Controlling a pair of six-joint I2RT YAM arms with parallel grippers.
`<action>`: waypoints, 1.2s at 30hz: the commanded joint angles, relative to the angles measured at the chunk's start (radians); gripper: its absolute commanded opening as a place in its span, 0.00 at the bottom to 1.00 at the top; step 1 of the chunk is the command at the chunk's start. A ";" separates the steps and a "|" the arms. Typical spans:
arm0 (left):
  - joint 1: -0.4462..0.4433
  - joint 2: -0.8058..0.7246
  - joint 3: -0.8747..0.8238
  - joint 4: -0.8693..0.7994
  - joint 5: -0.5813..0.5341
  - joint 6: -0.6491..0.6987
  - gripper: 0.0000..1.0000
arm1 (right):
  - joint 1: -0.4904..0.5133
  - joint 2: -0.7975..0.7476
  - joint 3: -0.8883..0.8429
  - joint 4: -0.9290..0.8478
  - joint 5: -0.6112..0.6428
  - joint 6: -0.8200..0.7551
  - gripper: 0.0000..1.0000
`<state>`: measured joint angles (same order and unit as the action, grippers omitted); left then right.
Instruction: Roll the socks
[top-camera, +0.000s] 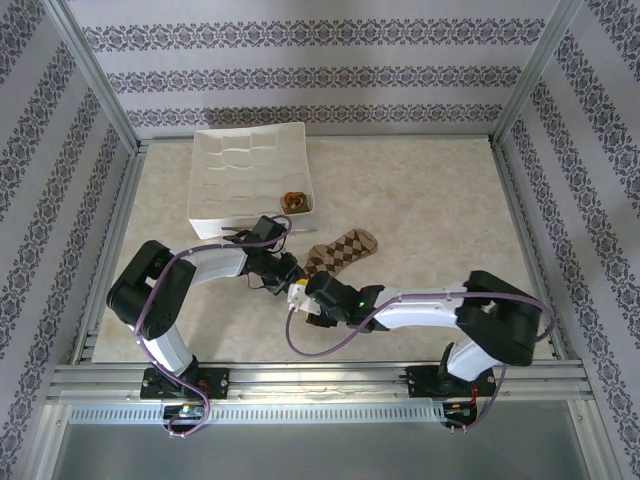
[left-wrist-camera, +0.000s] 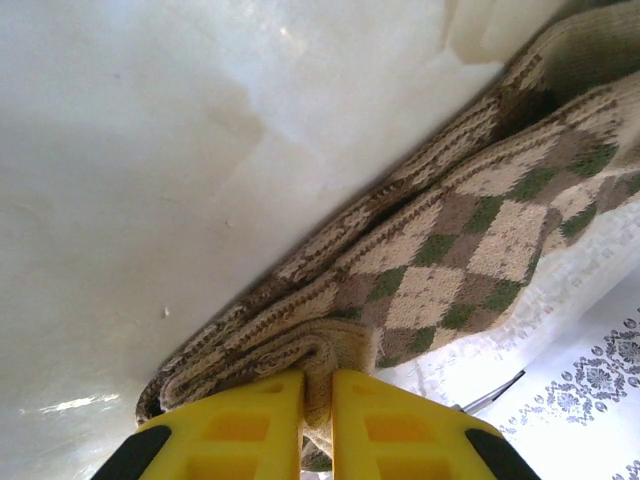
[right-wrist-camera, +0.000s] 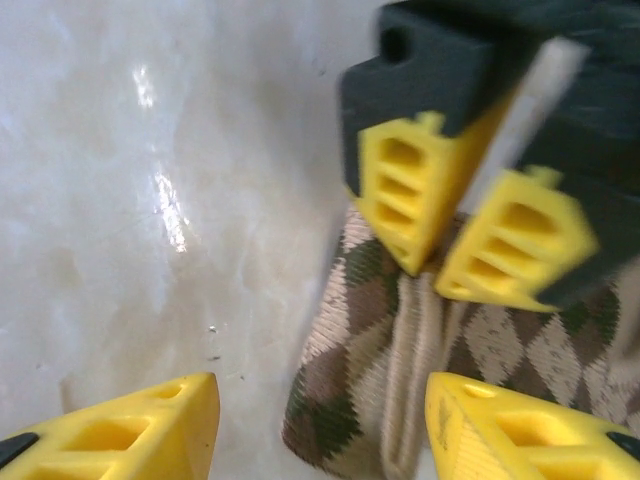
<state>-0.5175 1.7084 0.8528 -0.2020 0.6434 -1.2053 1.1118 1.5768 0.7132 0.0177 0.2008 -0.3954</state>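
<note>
That argyle sock (top-camera: 345, 250) looks like light, floppy knit, lying mid-table just near of the white tray (top-camera: 215, 170). I'd guess it bunches and unrolls easily, so pinch the folded end, not the loose middle. Your left gripper (left-wrist-camera: 318, 385) is clamped on that fold. Your right gripper (right-wrist-camera: 320, 420) is spread wide and empty, straddling the same end.

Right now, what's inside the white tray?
One small orange-and-dark rolled sock sits in the near-right compartment of the tray. The dividers and near wall hide parts of the compartment floors.
</note>
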 joint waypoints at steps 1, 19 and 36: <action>-0.003 0.027 0.009 -0.091 -0.048 0.030 0.14 | 0.009 0.077 0.059 0.041 0.181 -0.091 0.55; 0.074 -0.204 -0.040 -0.205 -0.099 0.013 0.34 | -0.027 0.195 0.148 -0.034 -0.069 0.012 0.00; 0.159 -0.401 -0.187 -0.243 -0.095 -0.060 0.48 | -0.124 0.219 0.156 -0.084 -0.517 0.219 0.00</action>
<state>-0.3660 1.3243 0.6750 -0.4282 0.5205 -1.2392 0.9997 1.7626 0.8833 0.0227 -0.2058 -0.2298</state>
